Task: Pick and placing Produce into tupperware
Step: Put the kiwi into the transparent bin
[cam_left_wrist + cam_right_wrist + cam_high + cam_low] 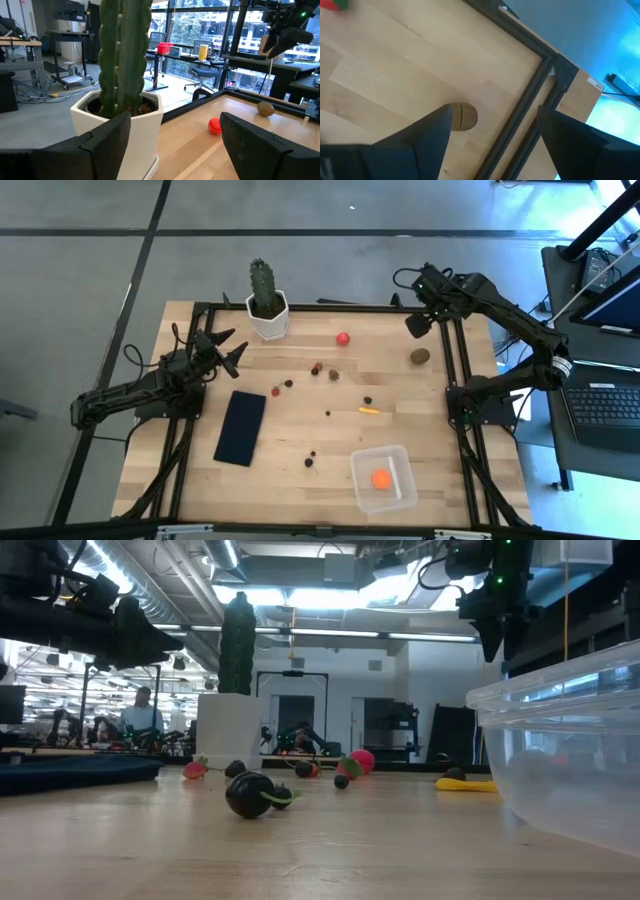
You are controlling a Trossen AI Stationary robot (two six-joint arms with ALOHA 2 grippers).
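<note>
The tupperware (383,477) sits at the near right of the table (420,395) with one orange ball (381,478) already inside it, so the job looks only just begun: most of the produce is still scattered across the middle. The right end effector (416,323) hangs above the far right corner, its fingers spread wide and holding nothing, and its own wrist view looks down on a brown kiwi-like piece (461,116) lying just beside the dark frame rail. I judge that piece to be the one it is going for; the next move would be to drop straight down, close on it without jamming against the rail, then carry it across to the near side of the table and release over the container. The left end effector (228,353) waits at the far left beside the cactus (264,288), also open and empty, with the red ball (214,126) lying ahead of it on the boards. Near the middle lie a thin yellow piece (369,410) and several dark berry bits (312,460), too small to tell apart from above. In the right wrist view one finger covers part of the brown piece, and from table height the container's wall hides what it holds.
</note>
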